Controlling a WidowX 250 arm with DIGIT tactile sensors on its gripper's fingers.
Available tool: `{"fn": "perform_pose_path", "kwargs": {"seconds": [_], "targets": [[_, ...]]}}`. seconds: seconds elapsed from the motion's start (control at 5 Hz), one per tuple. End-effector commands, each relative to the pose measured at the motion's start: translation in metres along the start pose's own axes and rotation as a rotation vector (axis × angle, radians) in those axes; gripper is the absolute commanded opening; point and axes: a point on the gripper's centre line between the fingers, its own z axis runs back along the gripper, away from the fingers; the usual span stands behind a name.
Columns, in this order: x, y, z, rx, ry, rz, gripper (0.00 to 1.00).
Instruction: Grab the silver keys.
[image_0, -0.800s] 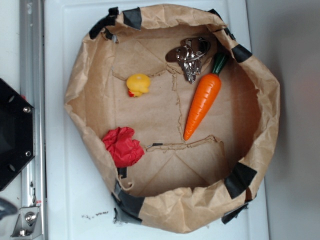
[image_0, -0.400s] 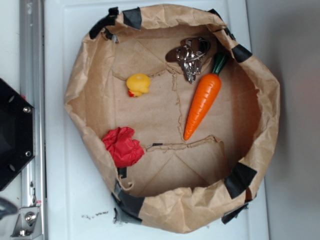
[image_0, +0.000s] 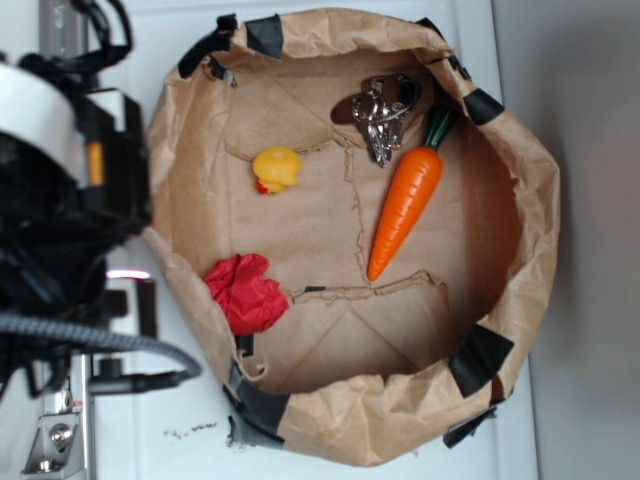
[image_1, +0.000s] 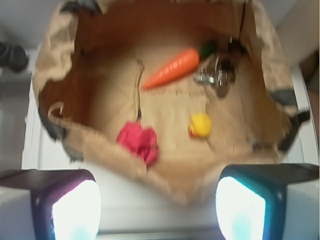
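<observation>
The silver keys (image_0: 380, 115) lie in a bunch on the floor of the brown paper bag, at its far top, just left of the carrot's green end. In the wrist view the silver keys (image_1: 217, 77) show blurred at the upper right. My gripper (image_1: 157, 205) is open, its two fingers wide apart with nothing between them. It hangs over the white surface outside the bag's near rim, far from the keys. My arm (image_0: 60, 200) stands at the left edge of the exterior view, beside the bag.
The paper bag (image_0: 540, 200) has raised crumpled walls patched with black tape. Inside it lie an orange carrot (image_0: 405, 205) right beside the keys, a yellow duck (image_0: 276, 168) and a red crumpled cloth (image_0: 246, 292) near the left wall.
My arm has come into the exterior view from the left, where only the black base showed before. The things in the bag have not moved.
</observation>
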Motion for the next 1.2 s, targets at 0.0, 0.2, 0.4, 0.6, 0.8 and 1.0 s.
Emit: {"fn": "perform_pose_path", "kwargs": {"seconds": [0.0, 0.2, 0.4, 0.6, 0.8, 1.0], "targets": [[0.031, 0.017, -0.039, 0.005, -0.075, 0.051, 1.00], [0.047, 0.022, -0.058, 0.039, -0.070, 0.092, 1.00], [0.063, 0.033, -0.071, 0.051, -0.096, 0.238, 1.00], [0.066, 0.035, -0.080, 0.065, -0.093, 0.295, 1.00], [0.066, 0.035, -0.080, 0.065, -0.093, 0.295, 1.00], [0.066, 0.035, -0.080, 0.065, -0.093, 0.295, 1.00]]}}
